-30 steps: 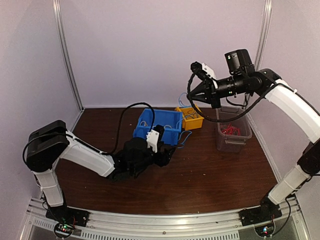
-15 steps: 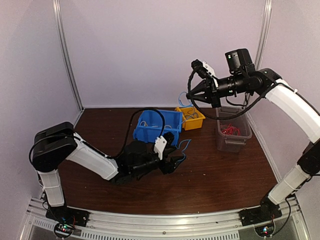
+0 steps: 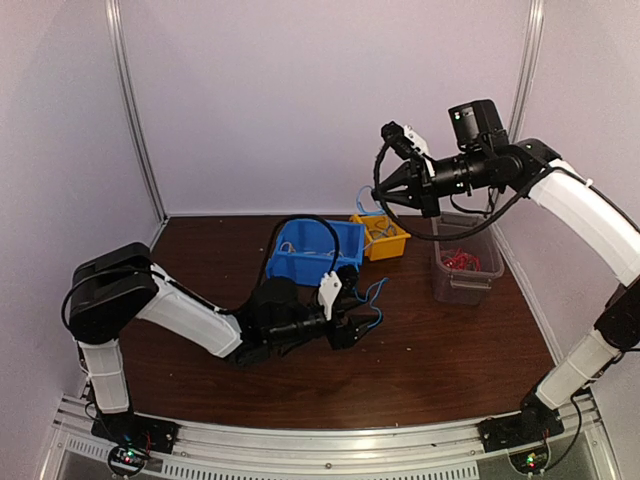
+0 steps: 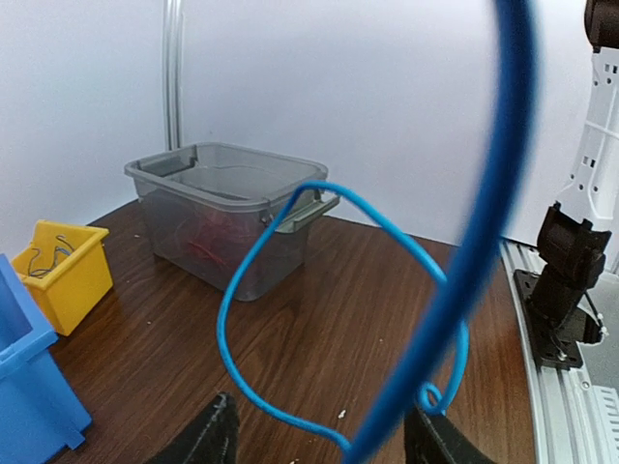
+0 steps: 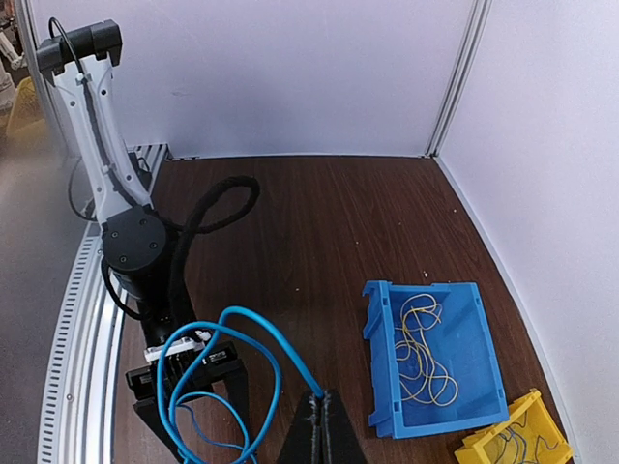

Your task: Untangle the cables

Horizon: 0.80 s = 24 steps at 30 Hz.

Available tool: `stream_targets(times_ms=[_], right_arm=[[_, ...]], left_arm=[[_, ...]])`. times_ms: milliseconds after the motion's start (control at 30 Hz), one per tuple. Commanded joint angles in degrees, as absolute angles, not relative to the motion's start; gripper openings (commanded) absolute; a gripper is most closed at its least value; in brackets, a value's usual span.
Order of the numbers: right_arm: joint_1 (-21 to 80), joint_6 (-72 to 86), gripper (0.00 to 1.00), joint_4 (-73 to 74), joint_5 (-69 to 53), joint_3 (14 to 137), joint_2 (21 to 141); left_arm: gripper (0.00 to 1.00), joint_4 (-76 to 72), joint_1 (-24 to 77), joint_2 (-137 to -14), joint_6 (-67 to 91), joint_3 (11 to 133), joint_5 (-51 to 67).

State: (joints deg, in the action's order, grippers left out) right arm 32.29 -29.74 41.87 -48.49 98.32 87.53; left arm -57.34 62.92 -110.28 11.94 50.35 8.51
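Note:
A blue cable (image 3: 372, 293) runs from loops hanging in the air up to my right gripper (image 3: 378, 190), which is shut on its end high above the yellow bin. In the right wrist view my gripper (image 5: 326, 401) pinches the cable (image 5: 242, 313), which loops down over the left arm. My left gripper (image 3: 357, 325) is well above the table at the loops, open. In the left wrist view (image 4: 324, 435) the cable's loop (image 4: 221, 328) lies between its spread fingers. Yellow cables (image 5: 426, 353) lie in the blue bin (image 3: 300, 262). Red cables (image 3: 460, 260) lie in the clear bin (image 3: 470, 285).
The yellow bin (image 3: 385, 242) stands to the right of the blue one and holds thin wires. In the left wrist view the clear bin (image 4: 232, 184) is ahead, the yellow bin (image 4: 58, 275) and blue bin (image 4: 24, 387) at left. The right arm's base (image 4: 571, 290) stands at right.
My left gripper has moved right and a little back, away from the blue bin's front, to the blue cable loops. The right gripper has stayed almost still, holding the cable up.

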Motion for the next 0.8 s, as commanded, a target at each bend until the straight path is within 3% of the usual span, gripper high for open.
stream_targets(times_ms=[0, 133, 433, 567, 767], right_arm=[[32.68, -29.77, 0.00, 40.63, -44.98, 98.31, 86.39], [32.67, -30.15, 0.00, 42.18, -45.44, 100.62, 86.27], [32.65, -30.37, 0.00, 41.59, -44.99, 99.76, 86.95], [32.70, -29.53, 0.00, 41.04, -46.00, 99.32, 87.27], [33.22, -29.00, 0.00, 41.04, -46.32, 99.42, 87.28]], left_arm=[[0.61, -54.43, 63.10, -110.86, 13.32, 53.46, 12.77], [0.65, -52.59, 63.01, -110.25, 16.64, 48.43, 1.26], [0.67, -56.86, 63.02, -109.10, 16.65, 44.17, 3.95], [0.68, -57.23, 62.99, -109.46, 15.22, 46.66, 2.01], [0.71, -51.46, 63.02, -111.53, 16.37, 53.52, -12.97]])
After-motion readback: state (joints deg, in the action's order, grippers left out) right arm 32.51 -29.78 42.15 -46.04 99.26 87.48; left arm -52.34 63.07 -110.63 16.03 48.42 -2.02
